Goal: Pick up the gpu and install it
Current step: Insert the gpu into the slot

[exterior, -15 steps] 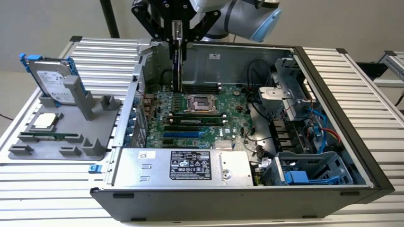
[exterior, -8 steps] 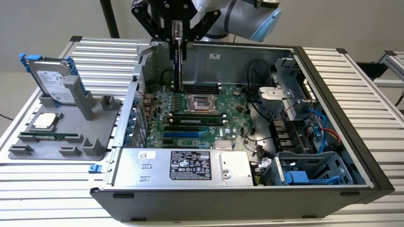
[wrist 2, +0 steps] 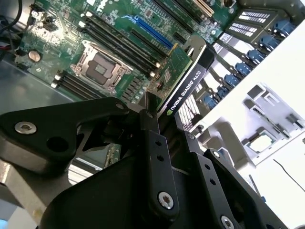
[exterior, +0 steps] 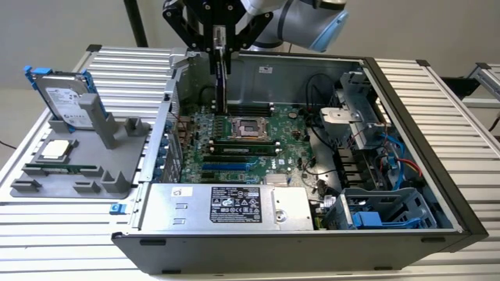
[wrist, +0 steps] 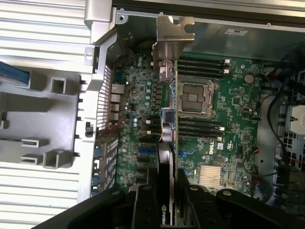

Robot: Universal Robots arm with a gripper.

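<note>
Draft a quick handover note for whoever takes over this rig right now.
Tool: shut on the gpu, which hangs down from it.
Position: the gpu is inside the open computer case, above the motherboard, not touching it as far as the exterior view shows.
Done: pickup; the card is over the board.
Left: it is not yet seated in a slot.

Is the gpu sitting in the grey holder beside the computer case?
No, the gripper holds the gpu above the motherboard.
</note>
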